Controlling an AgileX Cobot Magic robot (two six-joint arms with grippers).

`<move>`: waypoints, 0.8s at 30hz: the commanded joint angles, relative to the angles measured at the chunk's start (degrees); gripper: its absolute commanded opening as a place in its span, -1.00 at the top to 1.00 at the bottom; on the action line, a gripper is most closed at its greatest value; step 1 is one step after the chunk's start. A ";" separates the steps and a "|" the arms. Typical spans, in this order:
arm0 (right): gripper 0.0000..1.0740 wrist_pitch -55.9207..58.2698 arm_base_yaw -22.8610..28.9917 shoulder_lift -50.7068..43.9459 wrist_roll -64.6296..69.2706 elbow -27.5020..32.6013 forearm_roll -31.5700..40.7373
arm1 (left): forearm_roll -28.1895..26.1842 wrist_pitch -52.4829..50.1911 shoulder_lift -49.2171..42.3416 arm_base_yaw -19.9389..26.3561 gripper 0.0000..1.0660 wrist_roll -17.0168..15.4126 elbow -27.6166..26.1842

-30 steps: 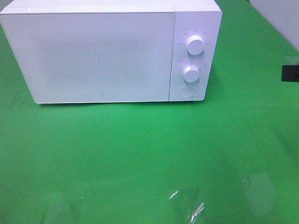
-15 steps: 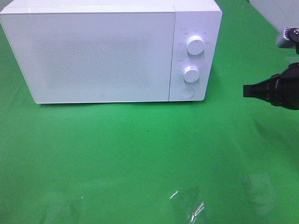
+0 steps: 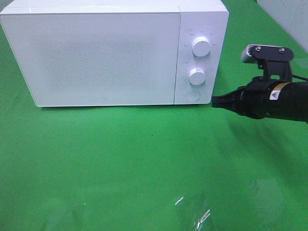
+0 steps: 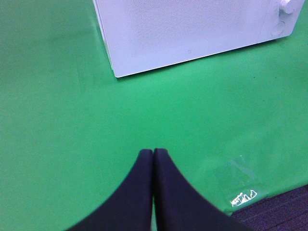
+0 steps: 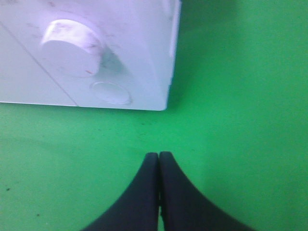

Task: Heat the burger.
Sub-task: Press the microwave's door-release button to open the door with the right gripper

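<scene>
Green cloth covers the surface [image 3: 144, 159], and the white microwave [image 3: 96, 53] stands on it with its door closed, ahead of both claws. The right claw [image 3: 214, 101], tips pressed together and holding nothing, hangs just beside the microwave's control panel, with the upper knob [image 3: 201, 46] and lower knob [image 3: 196, 75] higher than its tip and the round button [image 3: 193, 95] nearest it. The left claw [image 4: 153, 153], likewise closed tip to tip on nothing, sits high over the cloth well apart from the microwave's front; where the burger lies cannot be told from any view.
</scene>
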 commanded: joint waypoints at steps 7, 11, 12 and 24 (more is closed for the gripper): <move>1.00 -1.78 5.27 5.50 6.76 -5.39 -0.52 | 0.23 -0.69 -1.32 0.11 1.00 0.06 0.23; 1.00 -2.35 5.73 8.48 12.26 -7.85 -0.52 | 0.23 -0.69 -1.32 0.11 1.00 0.06 0.23; 1.00 -3.38 5.73 9.85 15.24 -8.77 -0.52 | 0.23 -0.69 -1.32 0.11 1.00 0.06 0.23; 1.00 -9.22 5.73 15.99 31.46 -12.49 -0.23 | 0.23 -0.69 -1.32 0.11 1.00 0.06 0.23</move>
